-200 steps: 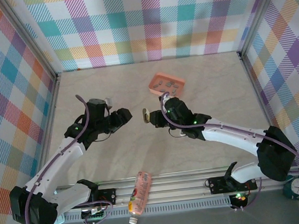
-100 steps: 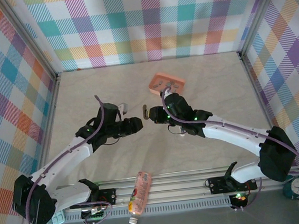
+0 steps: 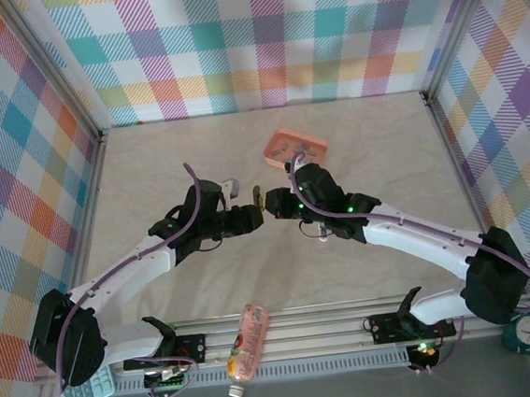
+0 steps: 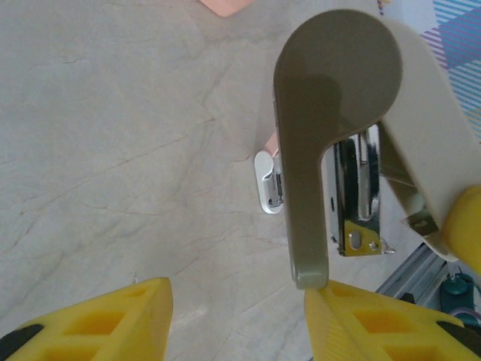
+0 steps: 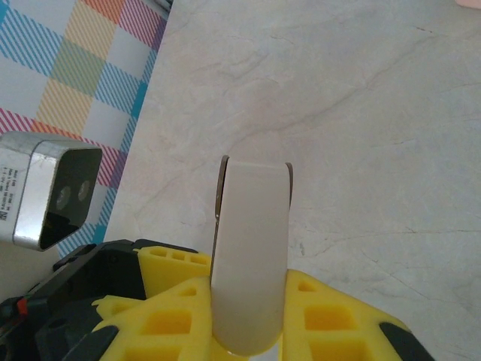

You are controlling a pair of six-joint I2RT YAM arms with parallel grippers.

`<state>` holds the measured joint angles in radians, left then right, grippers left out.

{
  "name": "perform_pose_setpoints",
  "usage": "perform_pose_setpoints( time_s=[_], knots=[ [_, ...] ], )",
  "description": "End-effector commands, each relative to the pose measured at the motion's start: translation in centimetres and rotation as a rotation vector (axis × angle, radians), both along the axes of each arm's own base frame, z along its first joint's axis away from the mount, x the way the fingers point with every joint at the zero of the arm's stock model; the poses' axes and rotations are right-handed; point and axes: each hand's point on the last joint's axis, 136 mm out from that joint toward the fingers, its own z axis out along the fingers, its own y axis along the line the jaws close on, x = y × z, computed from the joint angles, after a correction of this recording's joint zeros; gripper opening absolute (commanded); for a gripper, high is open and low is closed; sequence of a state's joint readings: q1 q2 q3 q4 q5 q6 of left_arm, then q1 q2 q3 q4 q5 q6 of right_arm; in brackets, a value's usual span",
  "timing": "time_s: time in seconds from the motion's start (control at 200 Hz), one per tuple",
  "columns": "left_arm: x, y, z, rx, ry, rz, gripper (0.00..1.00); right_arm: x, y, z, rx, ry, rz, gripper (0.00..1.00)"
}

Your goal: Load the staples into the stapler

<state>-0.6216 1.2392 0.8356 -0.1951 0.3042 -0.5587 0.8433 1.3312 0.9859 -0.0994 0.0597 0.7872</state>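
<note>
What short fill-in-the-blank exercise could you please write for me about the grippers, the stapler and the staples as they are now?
1. The right gripper is shut on the ____.
2. The left gripper, facing the stapler, is ____.
3. The staples lie in the shallow ____ tray.

Missing words: stapler; open; pink.
</note>
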Motion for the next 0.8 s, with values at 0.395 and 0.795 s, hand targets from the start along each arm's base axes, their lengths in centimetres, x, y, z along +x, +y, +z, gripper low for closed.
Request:
perform_pose_setpoints(
  time_s=[0.395,0.795],
  knots=[
    [1.2,-2.2,3.3,-0.093,-0.12,-0.052,0.49,-0.5,-0.7,2.3,0.04,-0.016,-0.005,0.18],
    [-1.9,-0.8,4.6,-0.067,-0.317,-0.188,0.59,-0.5,-1.2,2.5,0.015,0.016,0.043,0.18]
  ],
)
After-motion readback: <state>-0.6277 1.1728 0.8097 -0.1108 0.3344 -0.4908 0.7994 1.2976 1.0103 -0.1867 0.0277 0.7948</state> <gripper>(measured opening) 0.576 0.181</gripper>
